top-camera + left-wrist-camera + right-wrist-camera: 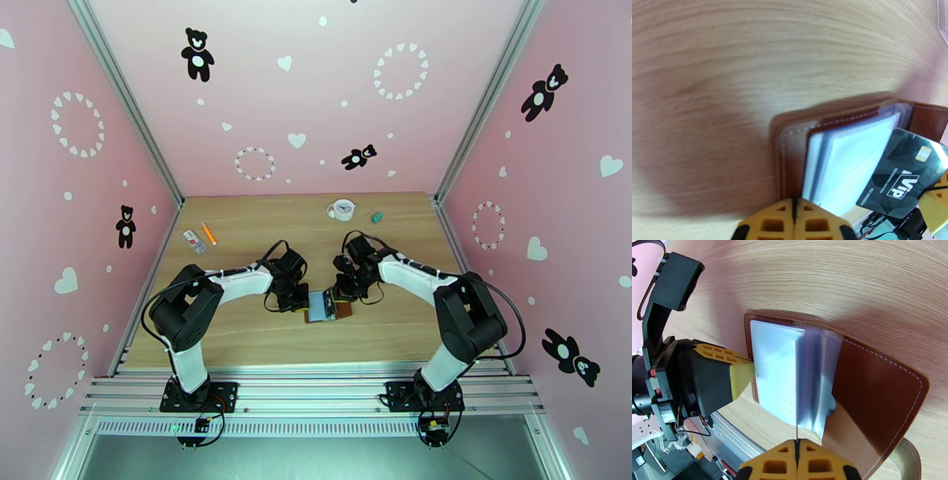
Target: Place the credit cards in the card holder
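Note:
The brown card holder [343,310] lies open on the table between both arms, its clear sleeves [776,374] fanned up. My right gripper [796,447] is shut on a black credit card [904,173] marked VIP. The card stands on edge among the sleeves and shows as a thin line [796,398] in the right wrist view. My left gripper [794,213] is shut, and its yellow fingertips [742,374] rest against the left edge of the top sleeve. Whether they pinch the sleeve I cannot tell. The holder's brown leather [794,158] lies just ahead of the left fingers.
Near the table's back edge sit a small white round object [342,209] and a tiny green item [377,216]. An orange pen [208,233] and a small white packet [194,241] lie at the back left. Pink walls enclose three sides.

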`<action>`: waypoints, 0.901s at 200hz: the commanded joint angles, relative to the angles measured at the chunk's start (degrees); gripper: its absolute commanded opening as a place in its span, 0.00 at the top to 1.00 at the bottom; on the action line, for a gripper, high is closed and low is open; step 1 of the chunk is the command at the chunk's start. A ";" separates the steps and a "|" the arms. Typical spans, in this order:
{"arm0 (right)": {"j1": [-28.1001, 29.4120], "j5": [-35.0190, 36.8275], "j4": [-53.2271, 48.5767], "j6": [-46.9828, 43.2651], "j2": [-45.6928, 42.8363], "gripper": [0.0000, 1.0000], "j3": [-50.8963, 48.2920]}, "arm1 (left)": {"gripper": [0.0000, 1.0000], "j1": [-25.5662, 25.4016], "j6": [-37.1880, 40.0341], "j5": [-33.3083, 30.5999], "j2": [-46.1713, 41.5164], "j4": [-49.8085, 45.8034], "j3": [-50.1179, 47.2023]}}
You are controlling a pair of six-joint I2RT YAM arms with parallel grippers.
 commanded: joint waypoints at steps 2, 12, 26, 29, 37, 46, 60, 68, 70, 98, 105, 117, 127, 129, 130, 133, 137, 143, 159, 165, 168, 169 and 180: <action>-0.45 -0.70 0.08 -1.09 0.45 1.00 0.90 | 1.00 -0.61 1.06 -5.17 3.47 -6.43 -1.59; -0.91 -0.57 0.37 -0.99 0.01 1.00 0.69 | 1.00 -0.60 1.20 -5.29 3.44 -6.54 -1.53; -1.68 -1.03 1.07 -0.78 -0.19 1.00 0.38 | 1.00 -0.61 1.29 -5.29 3.51 -6.67 -1.53; -1.85 -1.21 1.11 -0.77 -0.11 1.00 0.29 | 1.00 -0.57 1.34 -5.27 3.53 -6.73 -1.47; -2.21 -1.76 1.33 -0.79 0.16 1.00 0.07 | 1.00 -0.56 1.43 -5.24 3.60 -6.80 -1.40; -2.37 -2.13 1.64 -0.77 0.24 1.00 -0.13 | 1.00 -0.61 1.47 -5.35 3.65 -6.89 -1.36; -2.37 -2.62 2.31 -0.56 0.26 1.00 -0.65 | 1.00 -0.45 1.64 -5.45 3.52 -7.14 -1.19; -2.41 -3.08 2.72 -0.31 0.43 1.00 -0.81 | 1.00 -0.52 1.75 -5.43 3.54 -7.15 -1.18; -2.35 -3.22 2.85 -0.27 0.50 1.00 -0.90 | 1.00 -0.50 1.78 -5.44 3.57 -7.15 -1.18; -2.37 -4.28 3.88 0.06 1.09 1.00 -1.53 | 1.00 -0.32 2.10 -5.46 3.91 -7.33 -0.75; -2.32 -4.10 3.53 -0.25 1.26 1.00 -1.54 | 1.00 -0.33 2.17 -5.43 4.03 -7.43 -0.74; -2.37 -3.85 3.03 -0.81 1.47 1.00 -1.62 | 1.00 -0.31 2.38 -5.40 3.98 -7.42 -0.65; -2.37 -3.57 2.60 -1.13 1.54 1.00 -1.71 | 1.00 -0.35 2.43 -5.38 4.13 -7.46 -0.74; -2.32 -3.56 2.56 -1.18 1.55 1.00 -1.78 | 1.00 -0.35 2.43 -5.36 4.11 -7.43 -0.81; -2.34 -3.52 2.51 -1.20 1.55 1.00 -1.79 | 1.00 -0.35 2.43 -5.33 4.12 -7.42 -0.82; -2.36 -3.48 2.47 -1.26 1.60 1.00 -1.85 | 1.00 -0.35 2.43 -5.38 4.13 -7.42 -0.82; -2.35 -3.47 2.46 -1.31 1.56 1.00 -1.89 | 1.00 -0.30 2.43 -5.32 4.09 -7.48 -0.87; -2.37 -3.39 2.46 -1.29 1.56 1.00 -2.00 | 1.00 -0.27 2.52 -5.37 4.00 -7.44 -0.92; -2.52 -3.19 2.41 -1.24 1.50 1.00 -1.98 | 1.00 -0.20 2.52 -5.36 3.94 -7.33 -1.08; -2.54 -3.25 2.38 -1.26 1.46 1.00 -1.98 | 1.00 -0.22 2.61 -5.37 3.96 -7.37 -1.09; -2.54 -3.21 2.36 -1.38 1.34 1.00 -1.98 | 1.00 -0.26 2.62 -5.24 3.93 -7.33 -1.05; -2.59 -3.21 2.37 -1.35 1.32 1.00 -1.98 | 1.00 -0.26 2.62 -5.22 3.94 -7.37 -0.98; -2.75 -3.12 2.46 -1.40 1.08 1.00 -2.24 | 1.00 -0.26 2.70 -5.17 4.01 -7.37 -1.00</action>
